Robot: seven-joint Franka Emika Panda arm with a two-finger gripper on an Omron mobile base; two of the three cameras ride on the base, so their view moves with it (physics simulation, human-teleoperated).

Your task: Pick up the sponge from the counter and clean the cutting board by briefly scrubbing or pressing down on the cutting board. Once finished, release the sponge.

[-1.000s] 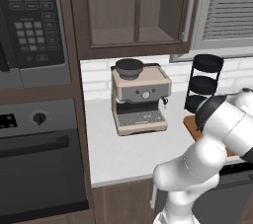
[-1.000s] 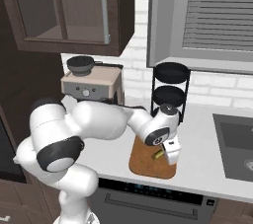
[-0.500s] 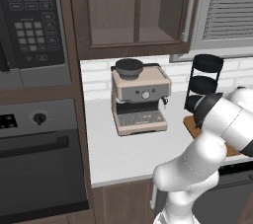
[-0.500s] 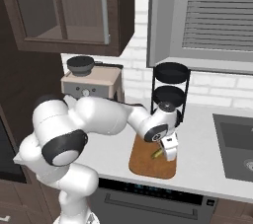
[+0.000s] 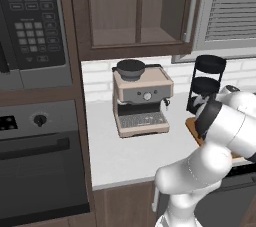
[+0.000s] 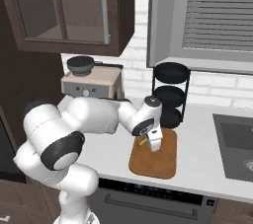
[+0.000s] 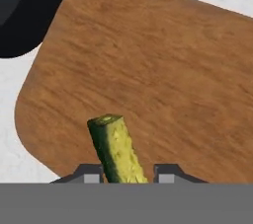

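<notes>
Since a second ago the arm has drawn the fingers (image 6: 154,145) back from the right side of the cutting board (image 6: 165,161) toward its rear left part, and the wrist now sits closer to the black tiered rack (image 6: 170,93). The fingers stand narrow, clamped on the sponge (image 7: 117,149), which juts out between the two dark tips in the hand view with its dark green layer on the left and its yellow body on the right. From the right base view the sponge (image 6: 144,141) shows as a small yellow sliver just left of the fingers, low over the board. Whether it presses on the wood cannot be told. The cutting board (image 7: 148,70) lies flat on the light tabletop (image 6: 202,139), in front of the rack, as before. The beige coffee machine (image 5: 142,102) stands where it stood, well to the left of the board.
</notes>
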